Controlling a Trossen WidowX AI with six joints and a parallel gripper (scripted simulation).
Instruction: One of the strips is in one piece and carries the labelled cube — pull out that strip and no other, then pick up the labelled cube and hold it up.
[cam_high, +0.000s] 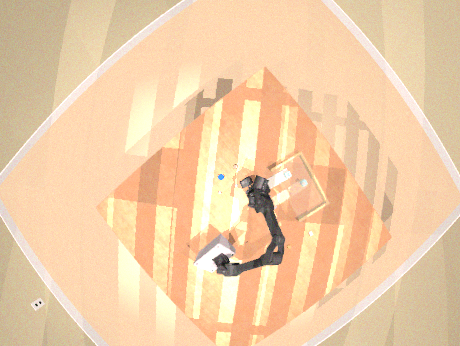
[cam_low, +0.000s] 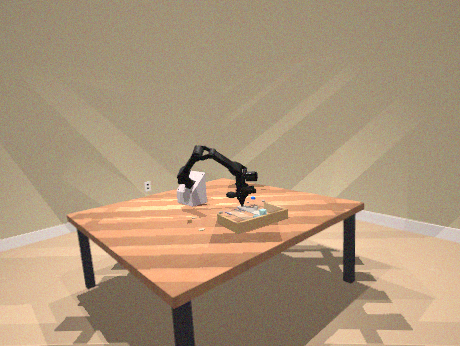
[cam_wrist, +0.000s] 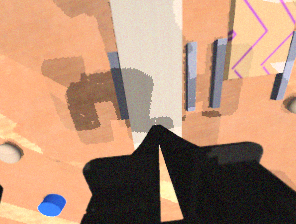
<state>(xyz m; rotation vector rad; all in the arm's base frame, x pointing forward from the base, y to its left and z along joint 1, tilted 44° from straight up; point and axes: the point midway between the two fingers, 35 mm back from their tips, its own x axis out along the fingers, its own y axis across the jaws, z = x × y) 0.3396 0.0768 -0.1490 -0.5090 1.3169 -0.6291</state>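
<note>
A plain pale grey strip (cam_high: 276, 180) (cam_wrist: 155, 45) runs away from my gripper. A cream strip (cam_high: 281, 197) (cam_wrist: 267, 45) with purple zigzag lines lies beside it, to the right in the wrist view. One small pale teal cube (cam_high: 286, 174) is at the far end of the grey strip. A teal cube (cam_high: 303, 183) (cam_low: 262, 212) is beyond the cream strip. Labels on them are too small to read. My gripper (cam_low: 242, 205) (cam_wrist: 156, 128) is shut and empty, pointing down, its tips over or at the near end of the grey strip; contact cannot be told.
A wooden-walled tray (cam_high: 315, 181) (cam_low: 260, 222) surrounds the far parts of the strips. Upright grey guides (cam_wrist: 191, 77) (cam_wrist: 217, 74) flank the strips. A blue disc (cam_high: 221, 177) (cam_low: 253, 198) (cam_wrist: 52, 205) and a pale round pebble (cam_wrist: 10, 152) lie on the table on the open side.
</note>
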